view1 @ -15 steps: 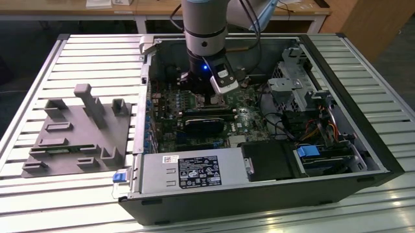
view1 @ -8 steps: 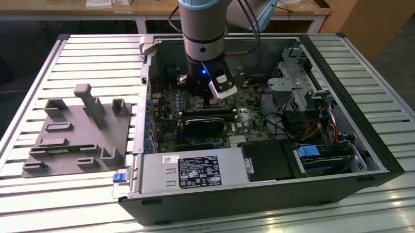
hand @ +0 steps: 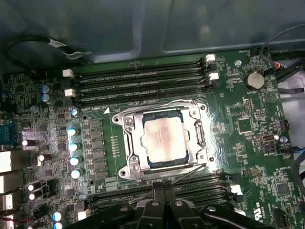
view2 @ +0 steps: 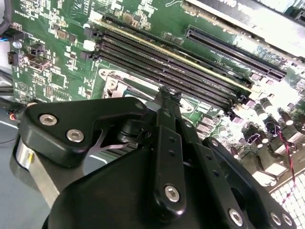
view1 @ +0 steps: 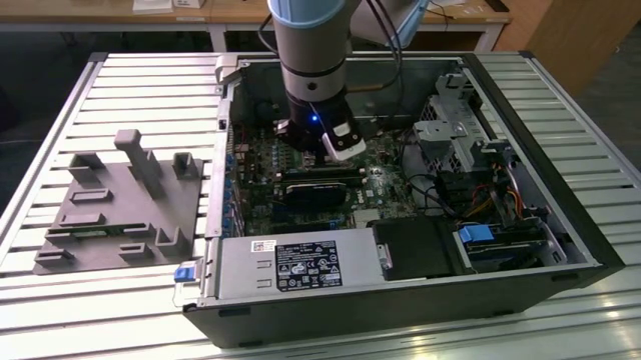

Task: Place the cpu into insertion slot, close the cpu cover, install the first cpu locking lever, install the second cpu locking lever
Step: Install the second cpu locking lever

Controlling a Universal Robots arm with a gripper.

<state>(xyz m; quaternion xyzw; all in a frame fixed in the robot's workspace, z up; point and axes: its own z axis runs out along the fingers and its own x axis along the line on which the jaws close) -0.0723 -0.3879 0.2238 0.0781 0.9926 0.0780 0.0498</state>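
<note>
Gripper [hand: 164,206] hangs just over the motherboard, fingers pinched together and holding nothing; the cpu [hand: 164,139] already sits in the insertion slot [hand: 127,125] with the cpu cover [hand: 200,136] down, so locking levers look next, needing a precise hook

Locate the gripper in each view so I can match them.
Exterior view: the gripper hangs inside the computer case, above the motherboard.
First wrist view: it sits over memory slots beside the cpu.
Second wrist view: it points toward the same long slots.
Shared landmark: the memory slots.
</note>
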